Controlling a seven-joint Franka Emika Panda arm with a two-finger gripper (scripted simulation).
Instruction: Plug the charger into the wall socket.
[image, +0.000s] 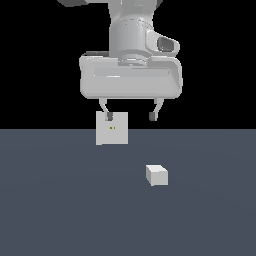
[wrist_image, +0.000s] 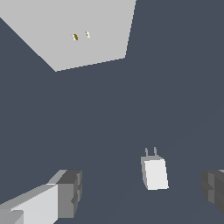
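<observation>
We see our gripper (image: 130, 116) spread wide and empty above the floor (image: 60, 210); the charger (image: 157, 175) lies below, toward the exterior view's right, apart from the wall socket (image: 112, 128).

Flat dark slate-blue floor (image: 60, 210), evenly lit; plain black backdrop (image: 30, 60) above horizon, no walls/furniture.

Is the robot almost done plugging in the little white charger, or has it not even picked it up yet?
Nothing is done yet. The charger lies alone on the floor, apart from the wall socket, whose two small holes are empty. In hand: the gripper hangs open above the floor, holding nothing; in the wrist view the charger sits between its fingers. Left: lower, grasp, carry, push the prongs in.
</observation>
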